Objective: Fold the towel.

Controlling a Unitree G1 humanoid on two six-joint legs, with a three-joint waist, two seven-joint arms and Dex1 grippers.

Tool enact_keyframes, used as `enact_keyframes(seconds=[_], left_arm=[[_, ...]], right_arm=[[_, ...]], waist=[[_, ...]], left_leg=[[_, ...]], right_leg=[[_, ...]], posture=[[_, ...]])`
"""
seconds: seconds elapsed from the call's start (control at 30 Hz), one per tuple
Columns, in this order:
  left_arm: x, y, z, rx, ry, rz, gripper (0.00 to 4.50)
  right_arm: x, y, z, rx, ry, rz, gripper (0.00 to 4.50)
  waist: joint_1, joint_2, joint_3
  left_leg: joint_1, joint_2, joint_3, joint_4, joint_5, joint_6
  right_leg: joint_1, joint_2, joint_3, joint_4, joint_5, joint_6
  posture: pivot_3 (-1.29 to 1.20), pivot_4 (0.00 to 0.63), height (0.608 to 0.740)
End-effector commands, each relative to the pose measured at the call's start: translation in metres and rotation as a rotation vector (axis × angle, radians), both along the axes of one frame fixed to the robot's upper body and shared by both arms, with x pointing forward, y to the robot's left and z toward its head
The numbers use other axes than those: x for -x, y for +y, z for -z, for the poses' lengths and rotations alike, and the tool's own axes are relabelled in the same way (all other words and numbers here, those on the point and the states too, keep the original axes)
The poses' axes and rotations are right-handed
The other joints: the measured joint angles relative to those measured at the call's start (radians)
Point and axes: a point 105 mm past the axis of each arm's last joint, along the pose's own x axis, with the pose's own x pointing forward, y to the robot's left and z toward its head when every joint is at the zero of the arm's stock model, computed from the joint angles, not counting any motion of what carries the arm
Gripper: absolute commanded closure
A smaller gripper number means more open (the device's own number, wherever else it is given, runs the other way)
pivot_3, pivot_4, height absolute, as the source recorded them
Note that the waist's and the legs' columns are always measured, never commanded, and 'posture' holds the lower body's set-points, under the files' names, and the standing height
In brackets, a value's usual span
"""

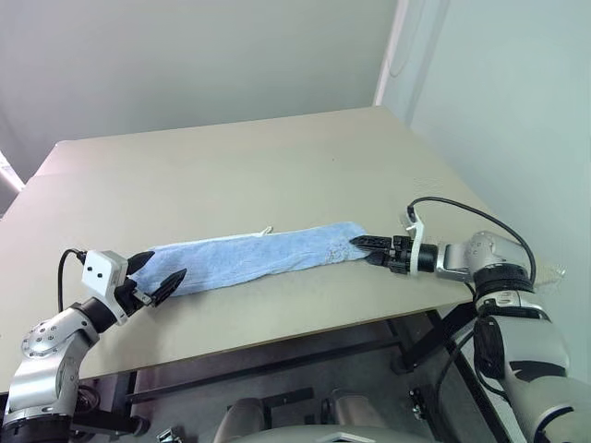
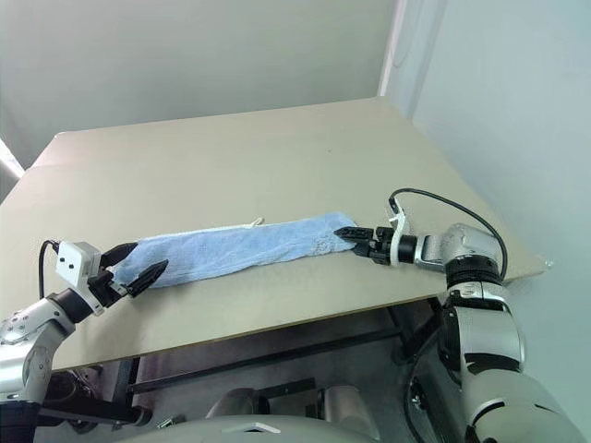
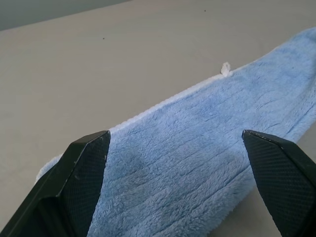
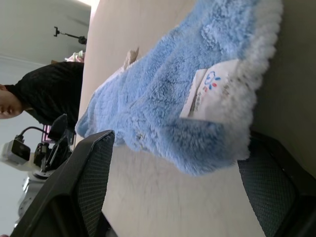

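Two open hands, left point(image 1: 159, 277) and right point(image 1: 367, 250), hold nothing beside the towel point(image 1: 259, 256) (tag point(image 4: 207, 94) print unreadable).

Beyond both claws the table point(image 1: 277, 157) lies bare, free passage everywhere. Between the left gripper point(image 1: 159, 274) and the right gripper point(image 1: 364, 249) stretches the towel point(image 1: 259, 256), the sole obstacle, flat and low. A person point(image 4: 39, 96) possibly stands past the left claw.
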Motion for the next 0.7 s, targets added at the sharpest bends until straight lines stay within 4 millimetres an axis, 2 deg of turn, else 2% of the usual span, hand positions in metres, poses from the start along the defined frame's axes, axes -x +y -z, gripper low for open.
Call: enact_keyframes(seconds=[0.03,0.1,0.37,0.53,0.7], left_arm=[[-0.002,0.007,-0.015,-0.035,-0.054,-0.017,0.00],[-0.003,0.009,-0.016,-0.034,-0.055,-0.027,0.00],[0.000,0.014,-0.018,-0.044,-0.057,-0.048,0.00],[0.000,0.018,-0.019,-0.044,-0.064,-0.070,0.00],[0.003,0.023,-0.018,-0.036,-0.030,-0.074,0.00]], right_arm=[[-0.009,0.008,-0.001,0.017,-0.024,0.013,0.94],[-0.012,0.009,-0.001,0.023,-0.033,0.017,1.47],[-0.010,0.000,-0.004,0.035,-0.071,0.006,4.41],[-0.012,-0.026,-0.018,0.072,-0.131,0.029,4.49],[-0.013,-0.066,-0.045,0.187,-0.261,0.037,4.49]], waist=[[-0.007,0.000,0.000],[-0.012,0.000,0.000],[-0.014,-0.001,-0.001],[0.002,0.002,0.002],[0.018,0.005,0.003]], left_leg=[[0.000,0.000,0.000,0.000,0.000,0.000],[0.000,0.000,0.000,-0.001,0.000,0.000],[-0.001,0.000,0.000,-0.001,0.000,0.001],[-0.003,-0.002,0.000,0.001,0.000,0.001],[-0.006,-0.002,0.000,-0.004,-0.002,0.004]], right_leg=[[0.000,0.000,0.000,0.000,0.000,0.000],[-0.001,0.000,0.000,0.000,0.000,0.000],[-0.001,0.000,0.000,-0.001,0.001,0.001],[-0.001,-0.003,0.000,-0.002,0.001,0.002],[-0.002,-0.002,0.000,-0.011,0.004,0.001]], posture=[[0.00,0.000,0.740],[0.00,0.000,0.740],[0.00,0.000,0.740],[0.00,0.000,0.740],[0.00,0.000,0.740]])
